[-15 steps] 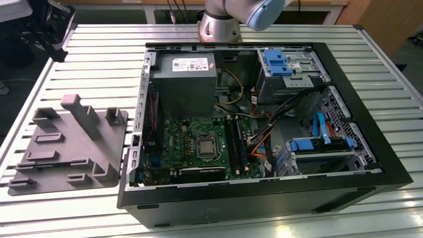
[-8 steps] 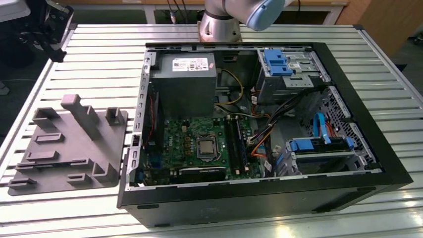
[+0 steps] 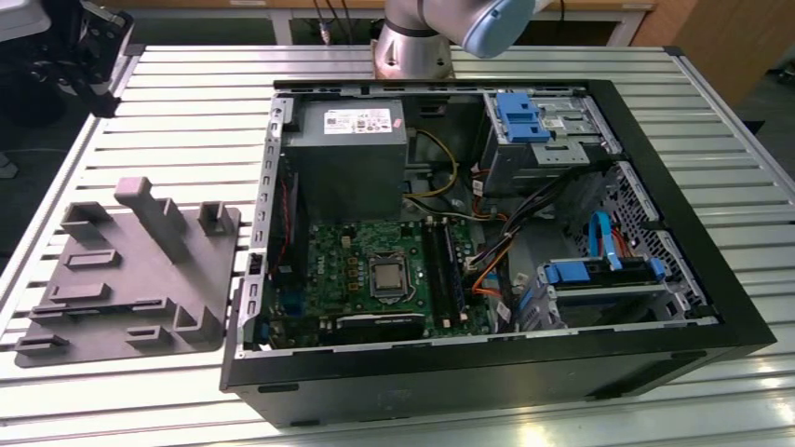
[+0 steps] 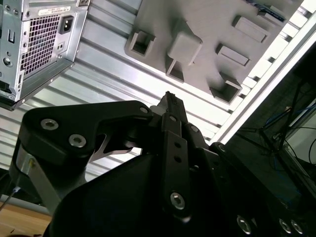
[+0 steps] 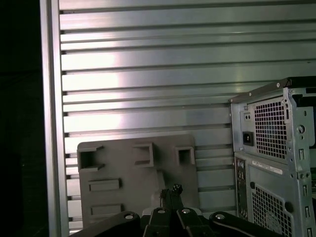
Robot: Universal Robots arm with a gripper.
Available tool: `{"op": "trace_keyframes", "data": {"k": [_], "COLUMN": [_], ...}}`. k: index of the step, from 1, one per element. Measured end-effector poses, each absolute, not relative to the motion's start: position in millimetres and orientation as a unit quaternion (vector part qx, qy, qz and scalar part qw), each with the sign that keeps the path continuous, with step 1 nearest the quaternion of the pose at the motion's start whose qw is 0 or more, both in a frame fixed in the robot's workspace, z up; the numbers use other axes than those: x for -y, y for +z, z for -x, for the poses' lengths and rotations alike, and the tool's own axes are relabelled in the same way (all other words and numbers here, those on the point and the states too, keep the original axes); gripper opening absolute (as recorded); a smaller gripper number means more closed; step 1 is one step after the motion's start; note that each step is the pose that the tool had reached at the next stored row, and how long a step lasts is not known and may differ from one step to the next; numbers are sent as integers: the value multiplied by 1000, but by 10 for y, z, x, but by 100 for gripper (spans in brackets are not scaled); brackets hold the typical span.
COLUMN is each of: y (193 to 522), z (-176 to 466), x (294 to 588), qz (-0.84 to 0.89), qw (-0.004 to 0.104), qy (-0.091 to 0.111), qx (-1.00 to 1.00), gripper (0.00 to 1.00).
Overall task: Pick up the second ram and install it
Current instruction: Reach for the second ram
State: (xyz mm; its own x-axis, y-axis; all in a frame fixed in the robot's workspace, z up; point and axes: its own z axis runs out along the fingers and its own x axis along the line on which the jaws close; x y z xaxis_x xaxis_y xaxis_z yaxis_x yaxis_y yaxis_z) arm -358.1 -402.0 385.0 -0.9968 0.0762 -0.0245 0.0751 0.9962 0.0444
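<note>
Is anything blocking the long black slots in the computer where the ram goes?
Nothing visible lies across the memory slots; the computer case is open. Coloured cables run close beside them, on the exterior view's right.

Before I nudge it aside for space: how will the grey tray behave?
The grey tray likely slides, not tips: broad flat base on the slatted table. Looks rigid, one moulded piece. Table grooves might snag its edge.

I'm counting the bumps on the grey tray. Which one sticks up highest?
The middle post of the three at the tray's far edge in the exterior view; it stands well above the rest.
</note>
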Motion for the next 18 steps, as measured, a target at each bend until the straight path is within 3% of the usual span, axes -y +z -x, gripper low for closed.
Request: {"op": "trace_keyframes", "data": {"k": [18], "y": [3842], "z": [3665], "x": [4023], "qz": [-38], "qw": [13], "qy": [22], "qx": [-999], "gripper": [11]}}
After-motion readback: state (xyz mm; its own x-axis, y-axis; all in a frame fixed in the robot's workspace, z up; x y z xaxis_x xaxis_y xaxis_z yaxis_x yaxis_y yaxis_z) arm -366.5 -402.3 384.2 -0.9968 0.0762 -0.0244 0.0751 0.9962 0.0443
